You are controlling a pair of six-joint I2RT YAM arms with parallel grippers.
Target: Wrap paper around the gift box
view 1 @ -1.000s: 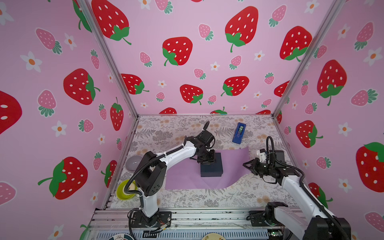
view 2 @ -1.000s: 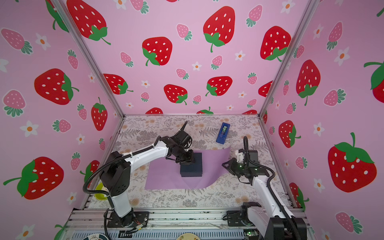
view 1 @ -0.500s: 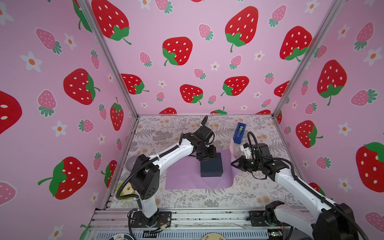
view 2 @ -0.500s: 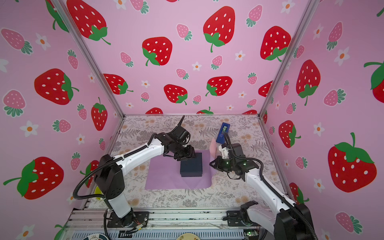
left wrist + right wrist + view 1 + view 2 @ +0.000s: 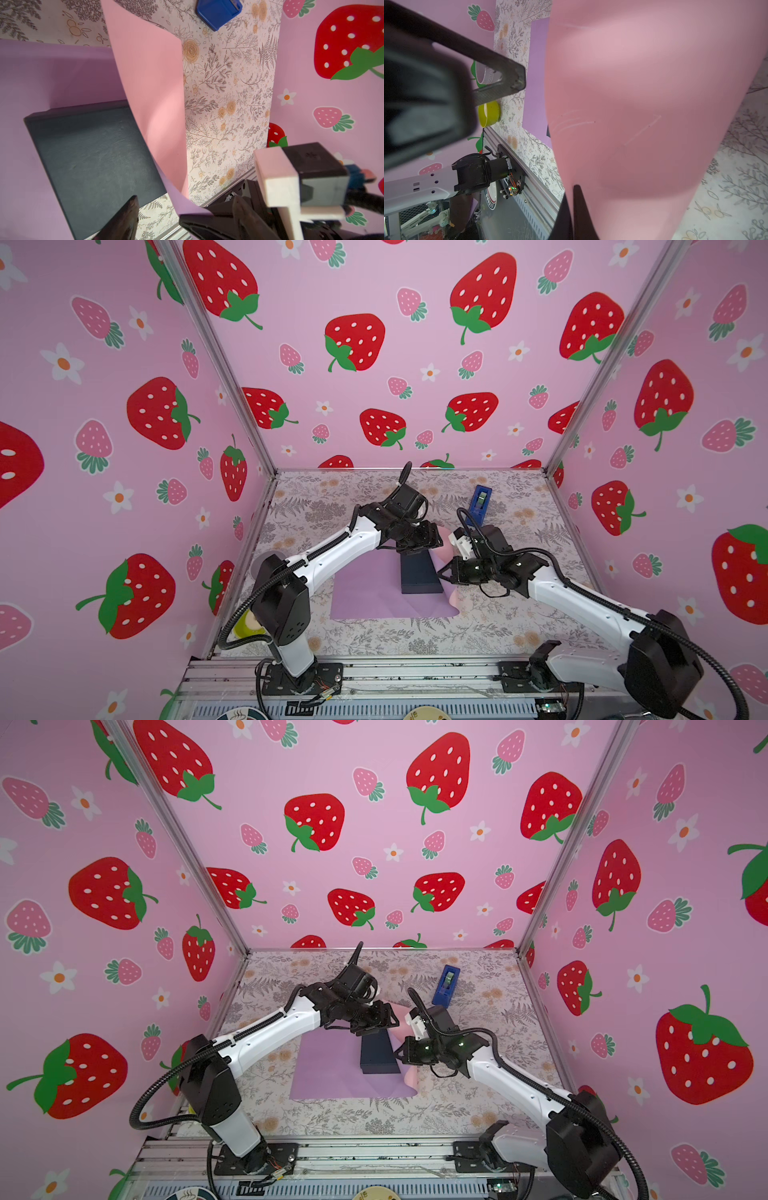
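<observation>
The gift box (image 5: 419,574) sits on the lilac face of the paper (image 5: 365,593), right of the sheet's middle. The sheet lies flat on the surface (image 5: 374,639) except along the box's right side. There the right gripper (image 5: 441,572) has its jaws closed on the paper's edge, and the flap rises beside the box with its pink face turned outward.

The step in hand looks to be folding that flap over the box top. Carry the pinched edge up and across toward the left, and draw the paper snug against the box's right wall so the crease falls on the top edge. Pull gently: the box looks light and would likely slide on the smooth sheet.

The left gripper (image 5: 426,542) hangs just above the box's far side, its jaws apart and holding nothing. You can use it to steady the box or pin the flap once it lands. As it stands, though, it is over the spot where the flap must go, and the two wrists are close together, so move one arm at a time.

The blue tape dispenser (image 5: 480,499) stands behind the right arm, clear of the fold. A yellow bowl stands at the surface's left edge, well apart.
</observation>
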